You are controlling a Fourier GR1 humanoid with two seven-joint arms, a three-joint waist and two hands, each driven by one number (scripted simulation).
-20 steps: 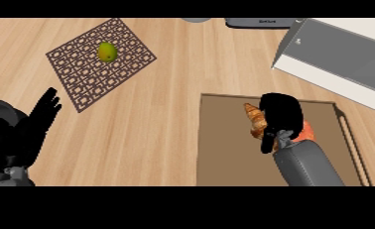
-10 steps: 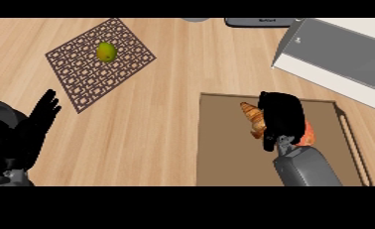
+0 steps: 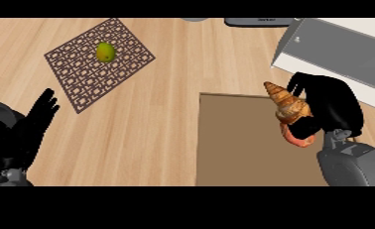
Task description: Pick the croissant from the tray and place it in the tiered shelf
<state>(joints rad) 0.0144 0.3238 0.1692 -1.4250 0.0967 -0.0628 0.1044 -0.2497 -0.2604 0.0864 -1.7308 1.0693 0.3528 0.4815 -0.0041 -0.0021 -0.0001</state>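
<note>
A golden-brown croissant (image 3: 287,103) is held over the brown tray (image 3: 242,143) at the lower right. My right hand (image 3: 330,101) is shut on the croissant, fingers curled round its right side. A reddish-orange item (image 3: 299,138) shows just below the croissant, partly hidden by my right thumb. The grey and white tiered shelf (image 3: 337,49) stands at the upper right, just beyond my right hand. My left hand (image 3: 33,121) rests open at the lower left edge, fingers up.
A dark lattice mat (image 3: 81,69) lies at the upper left with a green-yellow fruit (image 3: 106,51) on it. A dark grey object (image 3: 260,22) sits at the counter's far edge. Bare wooden counter (image 3: 176,99) lies between the mat and the tray.
My right hand has lifted the croissant slightly and carried it a little up and right, toward the shelf. My left hand has not moved.
</note>
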